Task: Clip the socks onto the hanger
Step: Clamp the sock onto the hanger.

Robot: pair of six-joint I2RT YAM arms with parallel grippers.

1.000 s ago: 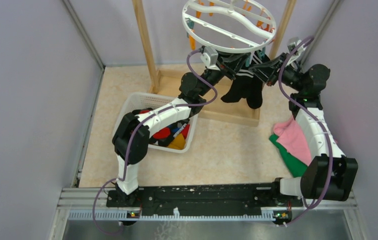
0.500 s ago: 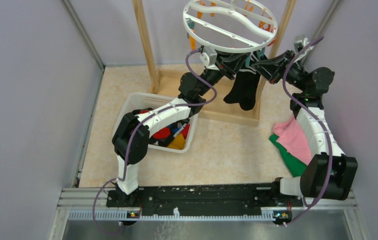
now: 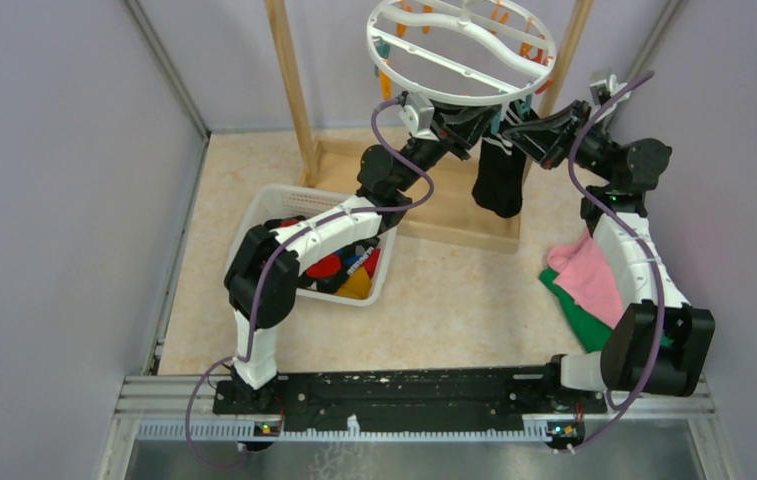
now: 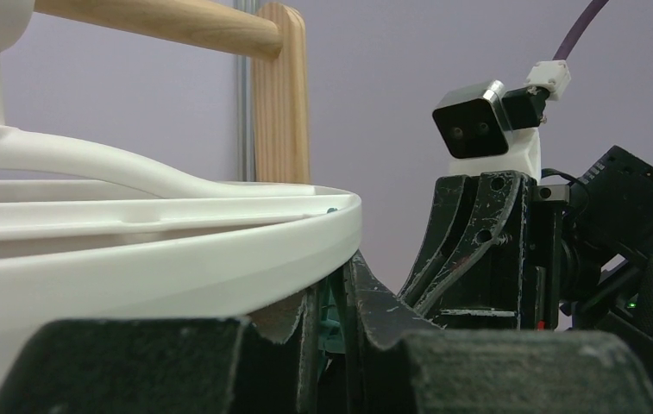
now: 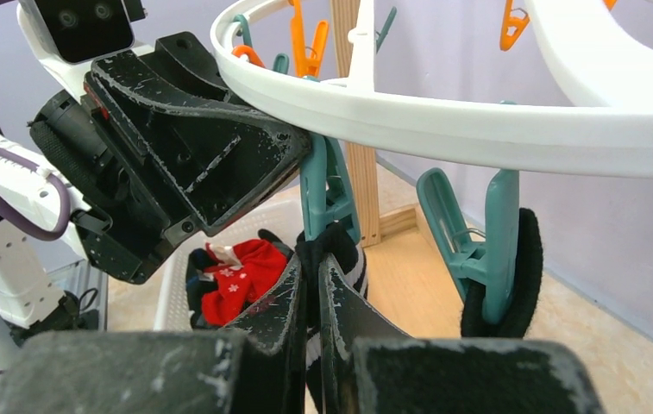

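Right gripper (image 5: 312, 269) pinching black sock (image 5: 340, 241) beneath teal peg (image 5: 324, 185), left gripper (image 4: 333, 289) squeezing peg

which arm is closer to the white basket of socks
Left. The left arm reaches right over the basket; the right arm stands far off on the other side, beside the pink cloth.

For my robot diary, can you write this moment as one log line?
left gripper: shut on teal peg under hanger | right gripper: holds black striped sock up to peg | clipped: cannot tell
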